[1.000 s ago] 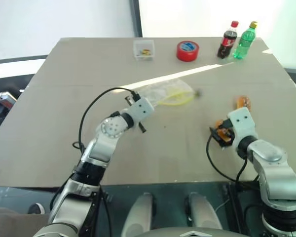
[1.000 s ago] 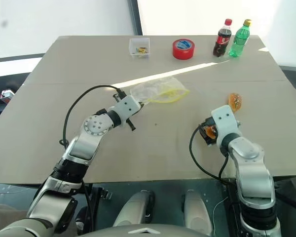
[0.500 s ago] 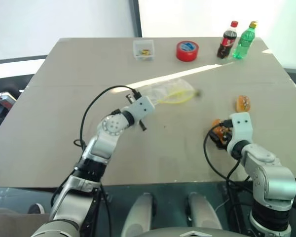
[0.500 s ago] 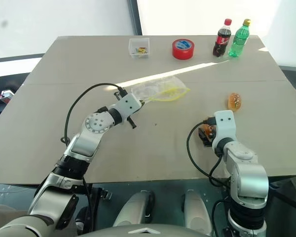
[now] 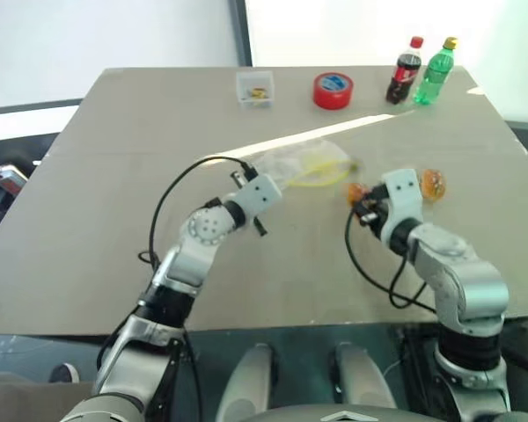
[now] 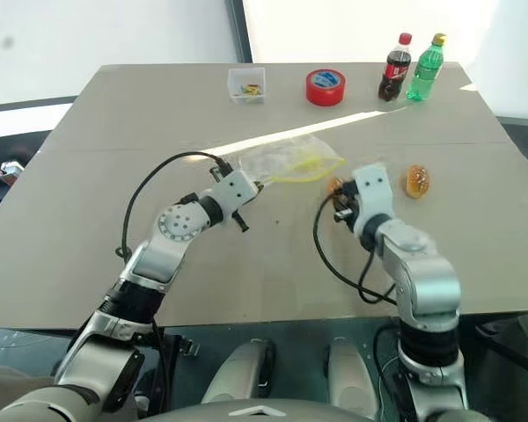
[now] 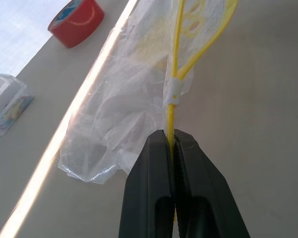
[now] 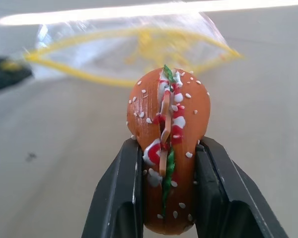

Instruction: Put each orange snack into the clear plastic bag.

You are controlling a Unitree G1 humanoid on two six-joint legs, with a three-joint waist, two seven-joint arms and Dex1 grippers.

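Crinkly clear plastic bag (image 7: 124,99) lies on a matt table (image 5: 114,176).

Table (image 5: 114,176) bears bag (image 5: 304,163), snack (image 5: 434,183), tape (image 5: 333,90), bottles (image 5: 422,72).

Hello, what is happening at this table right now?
A two-armed robot is packing orange snacks into a clear plastic bag. Its left gripper is shut on the bag's yellow strip, holding the bag at its mouth. Its right gripper is shut on one orange snack and holds it above the table, near the bag's opening. The second orange snack lies on the table, beside the right arm. Neither snack is in the bag yet.
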